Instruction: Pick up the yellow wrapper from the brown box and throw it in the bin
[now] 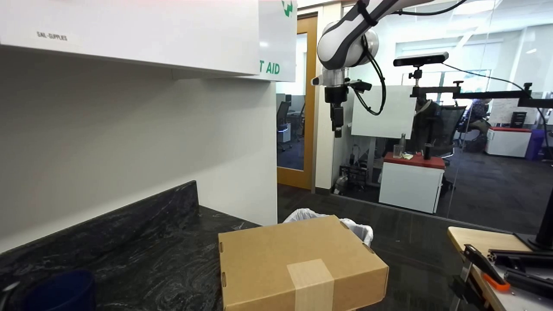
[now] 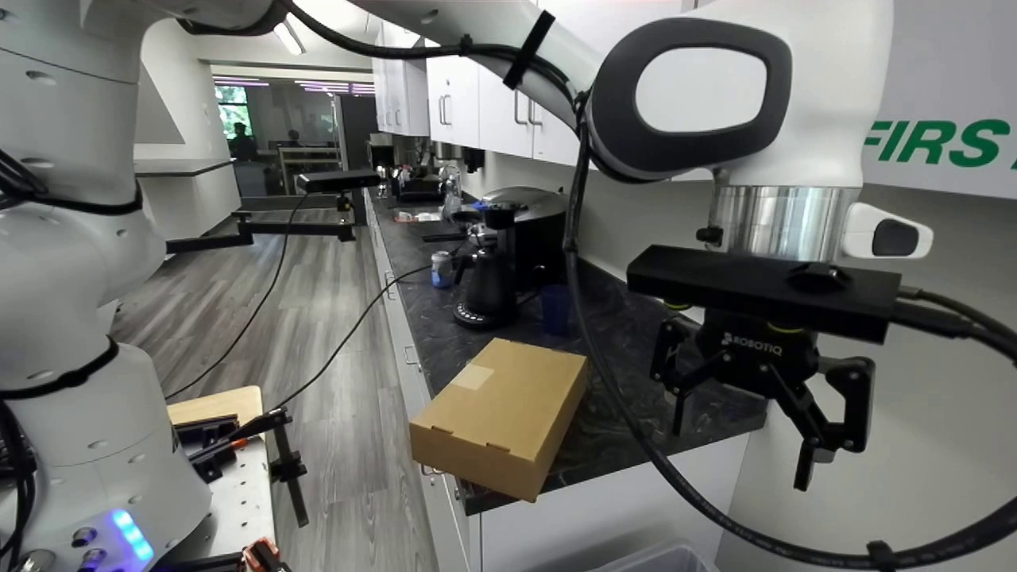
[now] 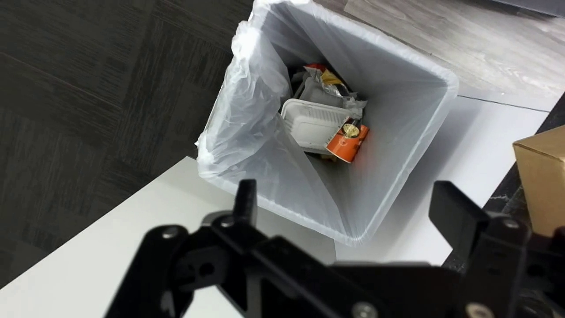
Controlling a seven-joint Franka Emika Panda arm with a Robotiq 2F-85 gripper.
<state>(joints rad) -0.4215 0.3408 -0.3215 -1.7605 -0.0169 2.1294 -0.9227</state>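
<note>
My gripper [image 3: 344,190] is open, with nothing between its fingers. It is high above the bin [image 3: 408,170], and it also shows in both exterior views [image 1: 337,128] [image 2: 740,457]. The bin has a white liner; its rim shows behind the box [image 1: 302,214] and at the bottom edge [image 2: 671,556]. A crinkled yellow and red packet [image 3: 331,79], matching the yellow wrapper, lies among trash in the bin. The brown box [image 1: 281,246] [image 2: 500,397] has a pale tape strip and no wrapper visible on top. Its corner shows at the wrist view's right [image 3: 545,176].
The bin also holds a white tray [image 3: 311,123] and an orange cup [image 3: 346,143]. The box overhangs the dark counter [image 1: 173,268]. A kettle [image 2: 489,286] and a blue container [image 2: 556,310] stand behind it. White wall cabinets [image 1: 129,30] hang above the counter.
</note>
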